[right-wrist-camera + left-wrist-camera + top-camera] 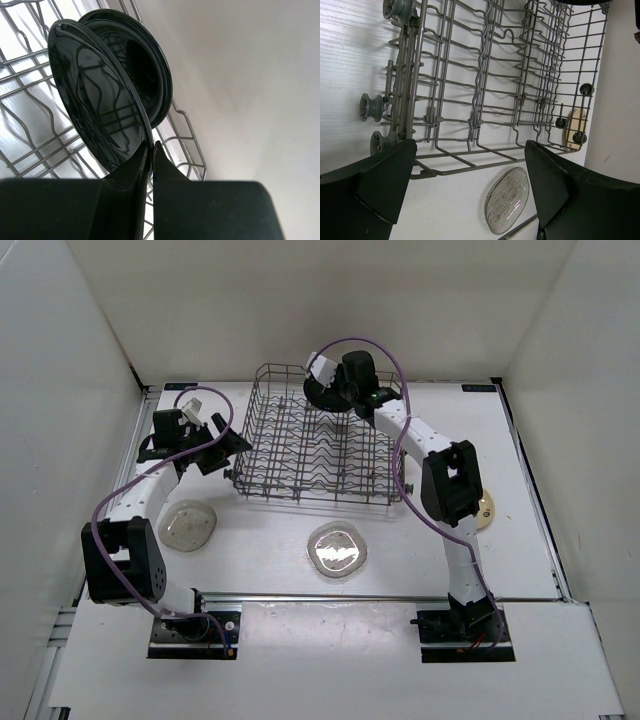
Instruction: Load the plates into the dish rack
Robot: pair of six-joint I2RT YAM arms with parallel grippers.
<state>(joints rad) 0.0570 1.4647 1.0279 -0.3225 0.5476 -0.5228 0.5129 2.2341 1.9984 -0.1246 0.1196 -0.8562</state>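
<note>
Your right gripper point(151, 150) is clenched on the lower rim of a black plate point(90, 95), which rises from the fingertips toward 11 o'clock. It is held on edge, probably so it can slot between tines. A second black plate point(150, 60) stands just behind it, at the 12 o'clock edge of the dish rack point(318, 490). Whether the held plate is seated, you cannot tell.

Your left gripper point(470, 170) is spread wide and grasps nothing, at the rack's 9 o'clock side.

On the table, a clear plate point(338, 550) lies at the rack's 6 o'clock and another clear plate point(190, 525) at 8 o'clock. A cream plate point(486, 512) lies at 4 o'clock, half hidden by your right arm.
</note>
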